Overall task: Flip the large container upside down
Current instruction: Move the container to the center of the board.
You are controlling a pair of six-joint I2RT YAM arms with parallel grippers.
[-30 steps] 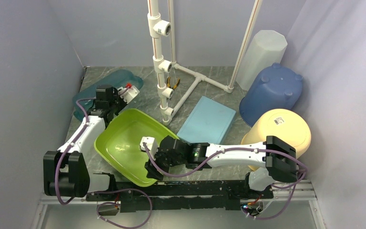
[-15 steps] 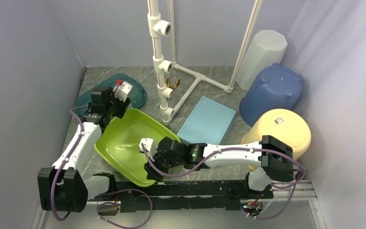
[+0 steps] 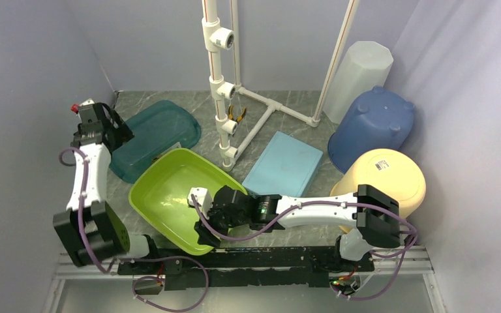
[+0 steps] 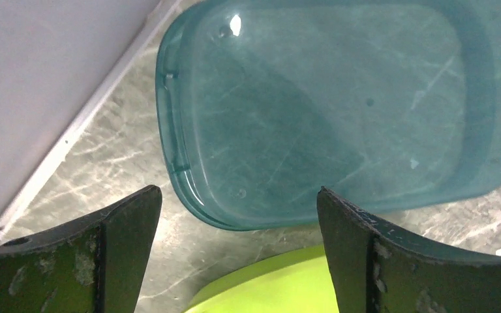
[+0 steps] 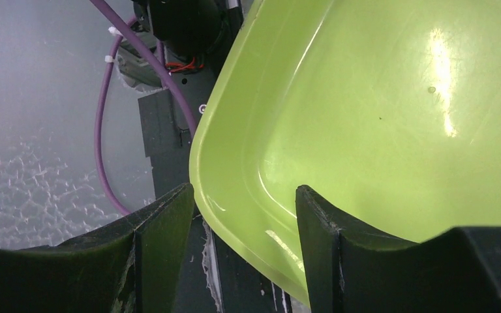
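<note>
Left pincer (image 4: 235,251) withdrawn, open; green container (image 3: 176,195) rim between right pincer (image 5: 241,215) jaws.

Two arms, one raised at far left, one stretched low across the near edge.

The left gripper (image 4: 235,254) sits high at the far left, pointing down with its fingers (image 4: 127,225) spread wide and nothing between them. The right arm reaches leftward from its base at near right; the right gripper (image 5: 241,215) has its jaws partly apart, straddling a rim.
</note>
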